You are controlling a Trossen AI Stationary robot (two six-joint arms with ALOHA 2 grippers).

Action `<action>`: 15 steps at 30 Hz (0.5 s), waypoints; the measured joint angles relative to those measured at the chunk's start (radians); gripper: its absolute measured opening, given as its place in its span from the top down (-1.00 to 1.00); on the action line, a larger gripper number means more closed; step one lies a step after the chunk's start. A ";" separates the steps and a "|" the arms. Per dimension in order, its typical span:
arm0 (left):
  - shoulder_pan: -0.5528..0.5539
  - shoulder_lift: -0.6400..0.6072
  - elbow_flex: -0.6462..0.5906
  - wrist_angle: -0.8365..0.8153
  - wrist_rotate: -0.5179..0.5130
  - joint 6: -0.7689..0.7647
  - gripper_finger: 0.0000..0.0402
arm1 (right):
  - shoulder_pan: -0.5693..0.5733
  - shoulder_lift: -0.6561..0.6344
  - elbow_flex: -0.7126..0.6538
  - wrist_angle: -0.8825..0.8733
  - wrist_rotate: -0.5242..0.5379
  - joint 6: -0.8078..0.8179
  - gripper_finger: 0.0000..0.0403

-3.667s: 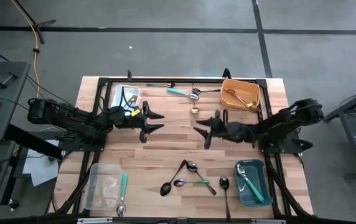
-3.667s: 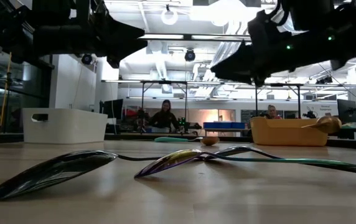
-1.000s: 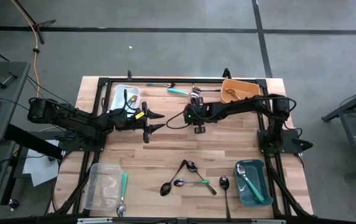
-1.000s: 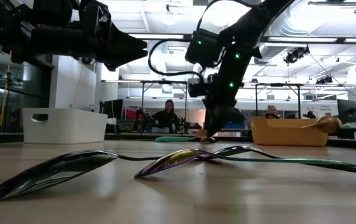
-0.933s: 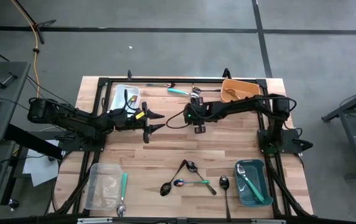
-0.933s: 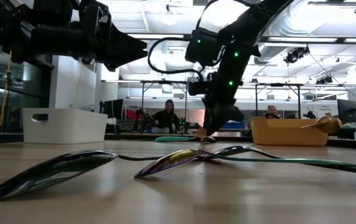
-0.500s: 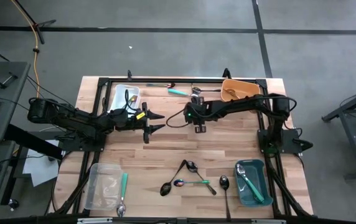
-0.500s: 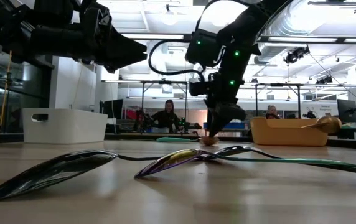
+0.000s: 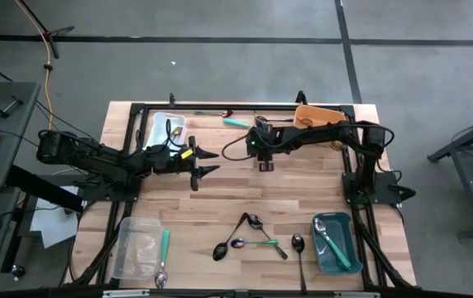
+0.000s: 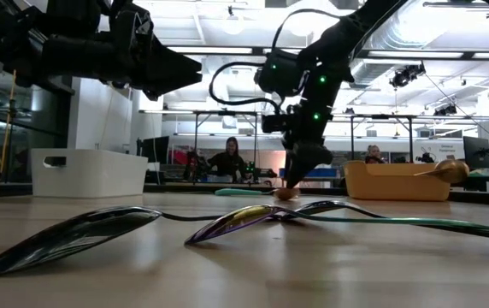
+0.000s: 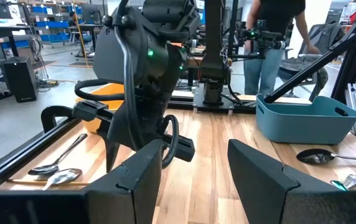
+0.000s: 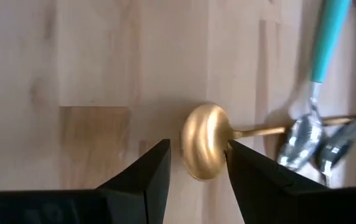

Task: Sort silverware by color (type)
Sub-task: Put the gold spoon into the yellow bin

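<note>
Your right gripper (image 12: 196,158) stands over the gold spoon (image 12: 204,149), fingers apart on either side of its bowl, just left of the orange bin (image 9: 319,118). Your left gripper (image 9: 206,161) waits open farther left, bare wood around it

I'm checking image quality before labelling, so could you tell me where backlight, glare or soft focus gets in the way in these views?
Low view: bright ceiling lights behind turn both arms into silhouettes, and the nearest black spoon is soft. Right wrist view: the gold spoon bowl shows clearly between the right gripper fingers; the teal-handled spoon is blurred. High view: even light, little glare.
</note>
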 joint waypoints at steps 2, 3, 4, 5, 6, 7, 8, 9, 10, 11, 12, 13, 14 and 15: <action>0.000 0.000 0.000 0.000 0.000 0.000 0.12 | -0.005 0.000 0.000 -0.003 -0.035 0.002 0.25; 0.000 0.000 0.000 0.000 0.000 0.000 0.12 | -0.005 0.000 0.000 -0.005 -0.054 0.005 0.25; 0.000 0.000 0.000 0.000 0.000 0.000 0.12 | -0.004 0.000 0.000 -0.007 -0.059 0.010 0.25; 0.000 0.000 0.000 0.000 0.000 0.000 0.12 | -0.004 0.001 0.000 -0.007 -0.058 0.012 0.25; 0.000 0.000 0.000 0.000 0.000 0.000 0.12 | -0.004 0.001 0.000 -0.007 -0.057 0.013 0.25; 0.000 0.000 0.000 0.000 0.000 0.000 0.12 | -0.004 0.001 0.000 -0.007 -0.053 0.015 0.25; 0.000 0.000 0.000 0.000 0.000 0.000 0.12 | -0.005 0.003 0.000 -0.006 -0.053 0.016 0.25; 0.000 0.000 0.000 0.000 0.000 0.000 0.12 | -0.008 0.007 0.000 -0.004 -0.052 0.016 0.25; 0.000 0.000 0.000 0.000 0.000 0.000 0.12 | -0.010 0.010 -0.001 -0.007 -0.053 0.018 0.25; 0.000 0.000 0.000 0.000 0.000 0.000 0.12 | -0.014 0.014 -0.001 -0.012 -0.053 0.020 0.25; 0.000 0.000 0.000 0.000 0.000 0.000 0.12 | -0.015 0.020 -0.001 -0.006 -0.053 0.025 0.25; 0.000 0.000 0.000 0.000 0.000 0.000 0.12 | -0.016 0.024 -0.001 -0.005 -0.053 0.026 0.25; 0.000 0.000 0.000 0.001 0.000 0.000 0.12 | -0.017 0.029 -0.001 -0.009 -0.053 0.026 0.25; 0.000 0.000 0.000 0.003 0.000 0.000 0.12 | -0.017 0.035 -0.001 0.002 -0.051 0.026 0.25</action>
